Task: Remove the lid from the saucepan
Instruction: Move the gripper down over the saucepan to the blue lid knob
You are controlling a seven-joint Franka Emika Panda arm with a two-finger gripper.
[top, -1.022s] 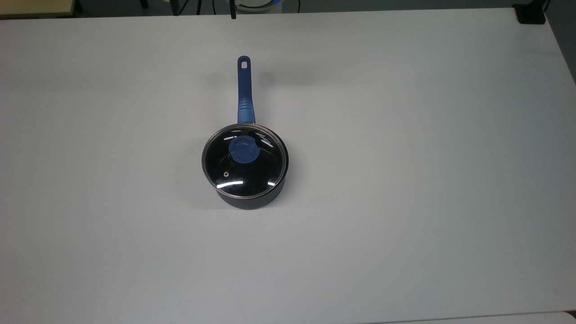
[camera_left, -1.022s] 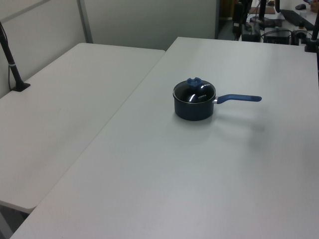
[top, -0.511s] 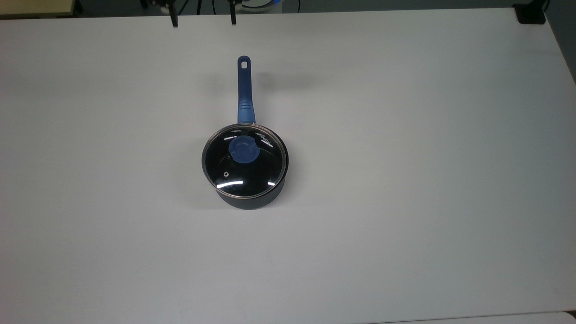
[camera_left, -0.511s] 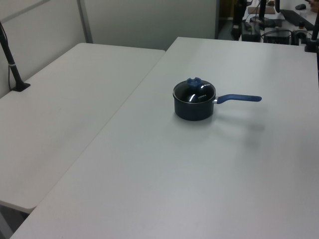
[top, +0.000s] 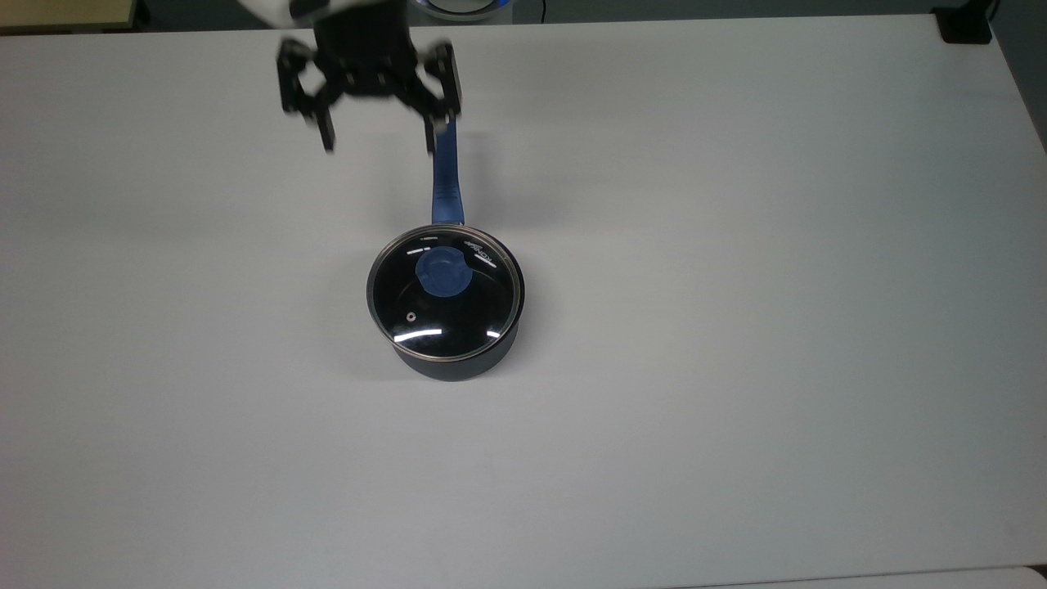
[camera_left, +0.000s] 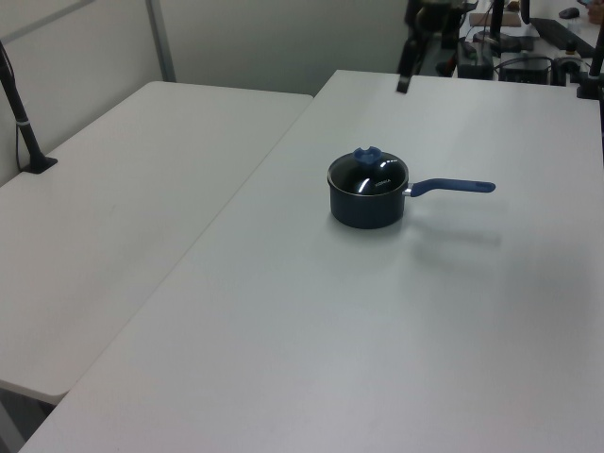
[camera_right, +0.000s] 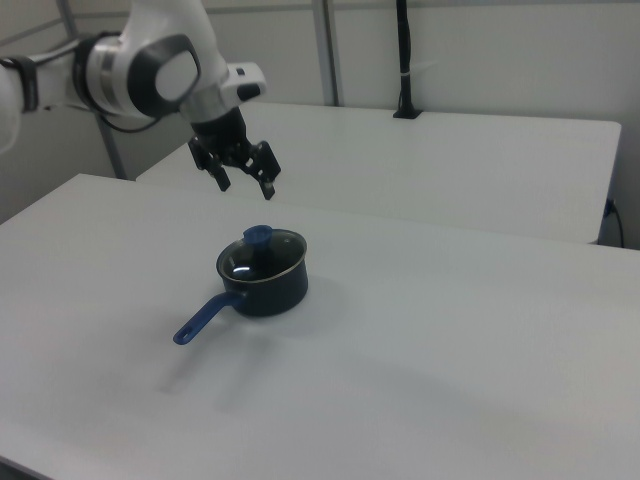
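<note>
White table (top: 736, 327), lidded saucepan (top: 458, 360) mid-surface.

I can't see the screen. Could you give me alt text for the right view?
A white robot arm holds its open gripper in the air above a small dark saucepan on a white table. The glass lid with its blue knob sits on the pan, whose blue handle points toward the right view's lower left.

White robot arm with black two-finger claw (top: 378, 146)

Arm reaches in from the right view's left; wrist bent downward; claw (camera_right: 247, 186) raised in the air, fingers (top: 326, 131) spread wide apart, pointing down, holding nothing.
</note>
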